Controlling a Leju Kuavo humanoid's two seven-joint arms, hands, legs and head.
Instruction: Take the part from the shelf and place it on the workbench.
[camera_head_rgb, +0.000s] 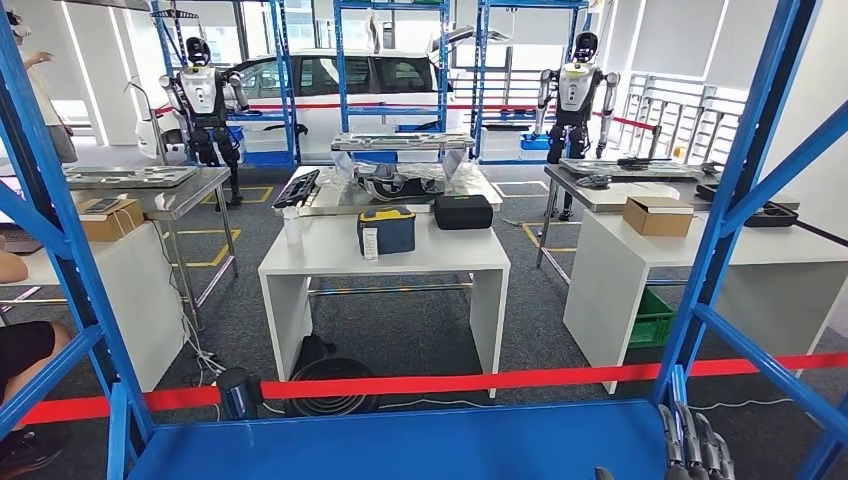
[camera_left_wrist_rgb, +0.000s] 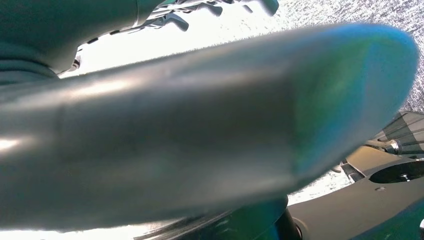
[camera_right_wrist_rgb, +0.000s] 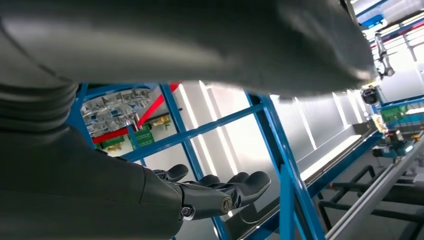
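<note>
Right hand (camera_head_rgb: 695, 445) is showing at lower right over the blue shelf (camera_head_rgb: 400, 445), fingers spread, holding nothing. Left hand (camera_left_wrist_rgb: 165, 125) is blurring close; grip impossible to tell.

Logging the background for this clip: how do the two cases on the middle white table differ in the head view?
The blue case stands upright near the front of the white table, with a yellow band on top and a white label on its front. The black case lies low and flat further back to the right, plain and unmarked. Both are closed, and they stand apart.
</note>
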